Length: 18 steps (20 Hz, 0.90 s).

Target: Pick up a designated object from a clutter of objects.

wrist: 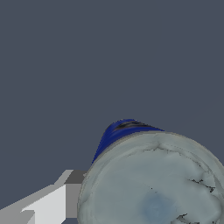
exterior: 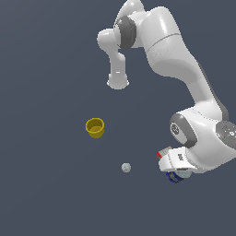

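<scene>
The floor around the yellow cup [exterior: 95, 127] is open on all sides, and the small grey-white ball [exterior: 126, 168] lies well apart from it with free ground between. Toward the exterior view's right, the arm [exterior: 184, 83] stands over the blue can [exterior: 174, 177] and the red-and-white box [exterior: 163, 152], so it blocks the way there. In the wrist view the can's lid [wrist: 153, 183] fills the near space.

No readable text, brand, number or sign anywhere. Small blue cylindrical can with silvery-grey lid [wrist: 153, 183] at lower right of wrist view shows only mottled marks; flat red-and-white box [exterior: 162, 153], mostly hidden, shows none.
</scene>
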{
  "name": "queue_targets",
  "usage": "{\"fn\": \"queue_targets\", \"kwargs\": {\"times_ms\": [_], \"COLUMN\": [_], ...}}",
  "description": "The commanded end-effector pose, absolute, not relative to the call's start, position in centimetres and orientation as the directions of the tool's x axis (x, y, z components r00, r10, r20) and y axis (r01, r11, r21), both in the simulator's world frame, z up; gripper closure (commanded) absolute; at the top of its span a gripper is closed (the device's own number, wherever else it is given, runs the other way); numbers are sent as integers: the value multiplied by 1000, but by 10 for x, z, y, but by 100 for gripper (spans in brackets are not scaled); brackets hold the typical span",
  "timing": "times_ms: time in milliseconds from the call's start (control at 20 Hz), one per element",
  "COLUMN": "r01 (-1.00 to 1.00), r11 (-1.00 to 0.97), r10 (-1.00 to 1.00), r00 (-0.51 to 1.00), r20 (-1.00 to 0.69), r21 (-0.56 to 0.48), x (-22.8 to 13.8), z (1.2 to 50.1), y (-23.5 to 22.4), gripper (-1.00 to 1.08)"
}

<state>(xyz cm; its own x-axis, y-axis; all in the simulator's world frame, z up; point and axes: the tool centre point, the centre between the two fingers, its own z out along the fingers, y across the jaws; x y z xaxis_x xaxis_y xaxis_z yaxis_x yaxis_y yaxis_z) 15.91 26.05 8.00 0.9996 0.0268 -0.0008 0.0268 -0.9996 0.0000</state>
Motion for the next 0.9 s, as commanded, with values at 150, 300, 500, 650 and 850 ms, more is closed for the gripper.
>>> {"fn": "queue_targets", "kwargs": {"times_ms": [150, 300, 500, 650, 850], "r01": [27, 27, 27, 27, 27], "r11": [-1000, -1000, -1000, -1000, -1000], "r10": [27, 27, 27, 27, 27], "r00": [1000, 1000, 1000, 1000, 1000], "r20": [0, 0, 0, 0, 0], "r21": [0, 0, 0, 0, 0], "x": [156, 152, 144, 136, 122], "z": [84, 88, 97, 106, 122], "y": [258, 255, 250, 244, 234], "gripper": [108, 108, 108, 108, 108]}}
